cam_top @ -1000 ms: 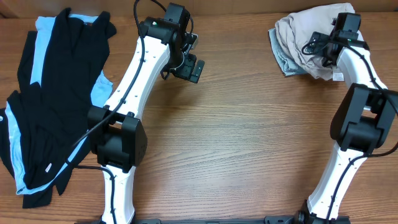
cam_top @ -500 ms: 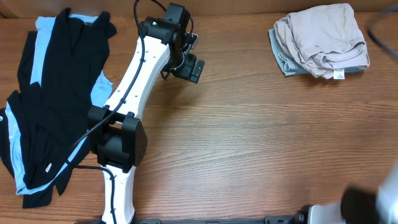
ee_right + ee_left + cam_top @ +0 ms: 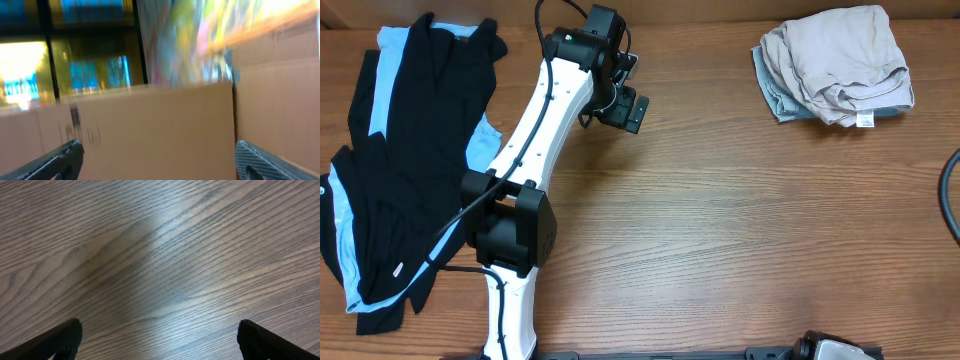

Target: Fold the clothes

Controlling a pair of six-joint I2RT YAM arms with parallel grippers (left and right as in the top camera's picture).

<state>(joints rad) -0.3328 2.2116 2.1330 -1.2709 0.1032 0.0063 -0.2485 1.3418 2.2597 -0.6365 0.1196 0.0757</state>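
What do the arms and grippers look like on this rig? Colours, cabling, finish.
The left arm has white link shells, black joint housings and a black cable running along the upper link. The left gripper is all black. The right gripper has dark fingers with a carbon-weave pattern. Most of the right arm is out of view.

a wooden table [image 3: 720, 230] fills the view. at its left side lies a black garment [image 3: 405, 170] with light-blue panels [image 3: 480, 140], spread out and rumpled from far to near. just right of it the left arm [image 3: 535, 130] reaches from the near edge toward the far side, its left gripper [image 3: 625, 108] over bare wood, touching no cloth. at the far right sit beige khaki shorts [image 3: 840, 60], bunched in a pile, a white tag [image 3: 865, 120] at the near edge. what looks like light-blue denim [image 3: 770, 95] peeks out beneath them on the left. a black cable [image 3: 948, 195] curves at the right edge.
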